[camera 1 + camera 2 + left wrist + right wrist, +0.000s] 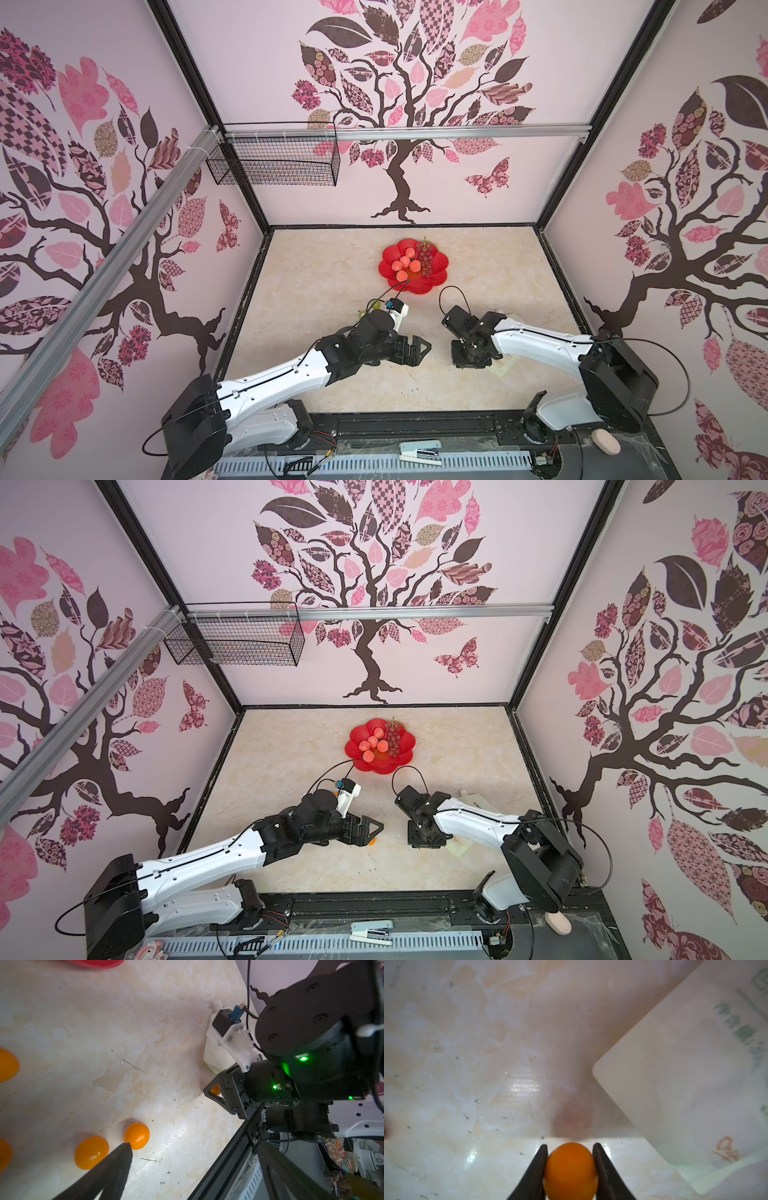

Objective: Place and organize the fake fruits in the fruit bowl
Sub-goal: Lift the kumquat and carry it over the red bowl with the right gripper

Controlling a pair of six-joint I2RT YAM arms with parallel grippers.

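The red fruit bowl (pixel 388 272) (pixel 356 752) stands at the far middle of the table. In it lie pink peaches (pixel 405 262) and a dark grape bunch (pixel 426 258). My right gripper (pixel 570 1146) (pixel 469 359) points down near the table and is shut on an orange (pixel 571 1169), one jaw on each side. Further left, my left gripper (pixel 195 1145) (pixel 417 349) hangs wide open and holds nothing. One of its fingertips (pixel 127 1145) is next to a loose orange (pixel 137 1135). More oranges (pixel 91 1152) lie nearby. Green fruits (pixel 372 306) peek out behind the left arm.
A cream printed pouch (pixel 685 1084) (pixel 500 368) lies flat right beside the right gripper. A black wire basket (pixel 274 164) hangs on the back left rail. The table's black front rail (pixel 228 1157) runs close to the left gripper. Walls close in three sides.
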